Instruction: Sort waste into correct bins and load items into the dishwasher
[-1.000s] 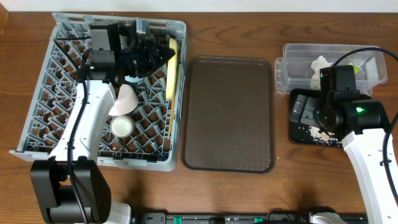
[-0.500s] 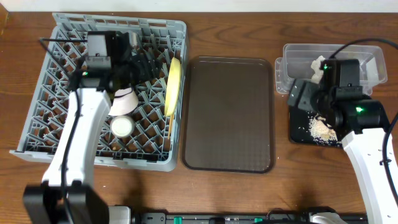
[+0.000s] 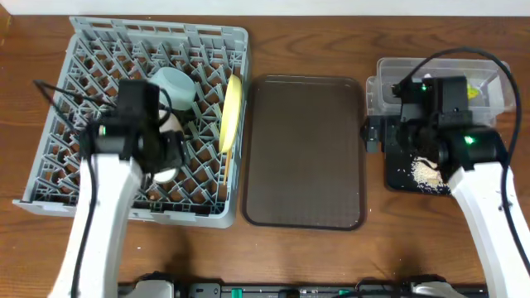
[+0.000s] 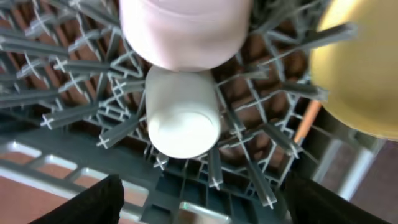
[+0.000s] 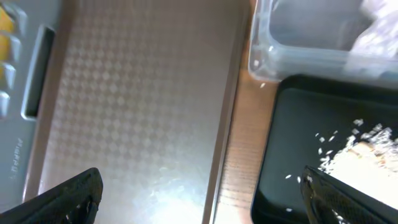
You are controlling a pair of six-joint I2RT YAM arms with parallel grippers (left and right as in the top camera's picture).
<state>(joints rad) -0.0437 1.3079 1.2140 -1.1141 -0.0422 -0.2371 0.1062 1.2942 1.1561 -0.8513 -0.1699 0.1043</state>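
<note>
My left pincer (image 4: 202,199) has backed toward 6 o'clock, wide and empty, leaving the light blue bowl (image 3: 175,84) at 1 o'clock in the rack (image 3: 50,157), and my right pincer (image 5: 205,199), also wide and empty, has slid toward 9 o'clock off the black tray (image 5: 298,137), so I judge loading nearly done.

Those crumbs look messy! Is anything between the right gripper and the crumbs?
Nothing visible is. The crumbs lie uncovered on the black tray, just beside the open right gripper.
</note>
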